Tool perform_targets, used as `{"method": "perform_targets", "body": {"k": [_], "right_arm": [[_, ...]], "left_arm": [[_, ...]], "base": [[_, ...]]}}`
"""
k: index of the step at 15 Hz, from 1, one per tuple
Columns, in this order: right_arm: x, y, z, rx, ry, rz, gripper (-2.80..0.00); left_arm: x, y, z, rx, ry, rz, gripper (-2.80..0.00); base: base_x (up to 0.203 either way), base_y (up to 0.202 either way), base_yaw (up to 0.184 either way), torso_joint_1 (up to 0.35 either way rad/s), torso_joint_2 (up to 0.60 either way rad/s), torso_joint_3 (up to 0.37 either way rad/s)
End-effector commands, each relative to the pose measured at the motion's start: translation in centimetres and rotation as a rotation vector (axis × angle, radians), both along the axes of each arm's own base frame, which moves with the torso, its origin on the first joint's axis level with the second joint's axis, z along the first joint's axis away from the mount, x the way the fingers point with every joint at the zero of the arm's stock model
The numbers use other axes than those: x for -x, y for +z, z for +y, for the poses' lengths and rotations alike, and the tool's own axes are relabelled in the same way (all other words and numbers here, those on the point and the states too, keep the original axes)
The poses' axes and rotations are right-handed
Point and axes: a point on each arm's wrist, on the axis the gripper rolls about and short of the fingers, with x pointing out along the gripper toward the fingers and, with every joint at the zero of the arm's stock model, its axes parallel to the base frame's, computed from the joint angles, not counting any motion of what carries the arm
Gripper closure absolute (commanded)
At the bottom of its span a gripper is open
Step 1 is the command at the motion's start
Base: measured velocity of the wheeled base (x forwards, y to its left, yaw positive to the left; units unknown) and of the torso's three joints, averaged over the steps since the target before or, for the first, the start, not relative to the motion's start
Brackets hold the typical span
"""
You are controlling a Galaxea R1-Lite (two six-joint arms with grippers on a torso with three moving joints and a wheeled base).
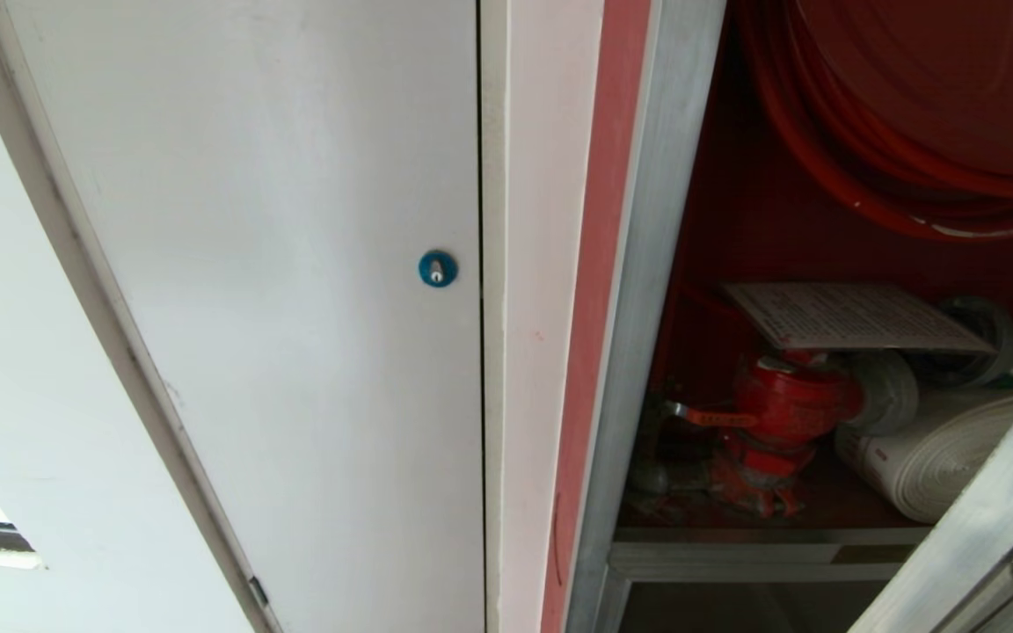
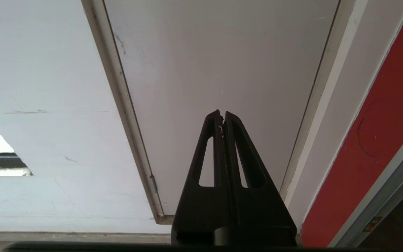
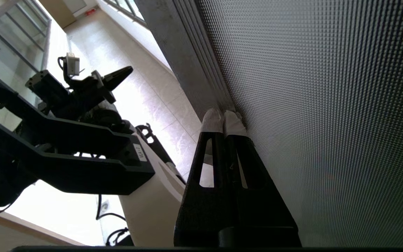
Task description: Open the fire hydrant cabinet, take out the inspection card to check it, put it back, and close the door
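Note:
The fire hydrant cabinet (image 1: 647, 290) stands open at the right of the head view, its red interior showing a red hose reel (image 1: 911, 114), a red valve (image 1: 779, 413) and a white rolled hose (image 1: 937, 448). The inspection card (image 1: 849, 316), white with fine print, lies flat above the valve. The door's silver frame (image 1: 981, 519) cuts across the lower right corner. In the right wrist view my right gripper (image 3: 223, 117) is shut, its white-taped tips against the door's dotted glass (image 3: 327, 105) beside its frame (image 3: 187, 70). My left gripper (image 2: 221, 113) is shut and empty, parked facing the white panel door (image 2: 219, 63).
A white panel door (image 1: 278, 290) with a blue round lock (image 1: 437, 269) fills the left of the head view, beside a white and red wall strip (image 1: 594, 290). The right wrist view shows my own base and left arm (image 3: 79, 94) over a tiled floor (image 3: 145, 91).

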Motion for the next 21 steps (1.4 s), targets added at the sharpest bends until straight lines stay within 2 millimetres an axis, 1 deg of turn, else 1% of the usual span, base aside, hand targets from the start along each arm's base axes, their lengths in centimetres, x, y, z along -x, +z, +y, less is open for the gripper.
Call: {"method": "perform_targets", "body": {"k": [1,2,5,10,13,16,18,21], "right_arm": [[-2.0,0.0,0.1,0.0,0.007,0.045,0.0],[-2.5,0.1,0.1,0.0,0.005,0.045,0.0],[-5.3,-0.1,0.6,0.016,-0.017,0.065,0.0],[-8.1,0.1,3.4,0.06,-0.043,0.05,0.0],[-9.3,0.3,3.9,0.089,-0.07,0.034,0.0],[-10.0,-0.2,4.4,0.129,-0.09,0.027,0.0],[-10.8,-0.5,5.1,0.159,-0.131,0.018,0.0],[-11.6,-0.4,5.4,0.159,-0.186,-0.014,0.0]], "left_arm": [[-0.1,-0.4,0.0,0.0,0.0,0.015,0.0],[-0.1,-0.4,0.0,0.0,0.0,0.015,0.0],[-0.1,-0.4,0.0,-0.001,0.0,0.014,0.0],[-0.1,-0.4,0.0,0.0,0.0,0.015,0.0],[-0.1,-0.4,0.0,-0.001,0.0,0.015,0.0],[-0.1,-0.4,0.0,0.0,0.0,0.014,0.0],[-0.1,-0.4,0.0,0.0,0.0,0.015,0.0],[-0.1,-0.4,0.0,0.0,0.0,0.015,0.0]], "base": [[0.0,0.0,0.0,0.0,0.0,0.0],[0.0,0.0,0.0,0.0,0.0,0.0],[0.0,0.0,0.0,0.0,0.0,0.0],[0.0,0.0,0.0,0.0,0.0,0.0],[0.0,0.0,0.0,0.0,0.0,0.0],[0.0,0.0,0.0,0.0,0.0,0.0],[0.0,0.0,0.0,0.0,0.0,0.0],[0.0,0.0,0.0,0.0,0.0,0.0]]}}
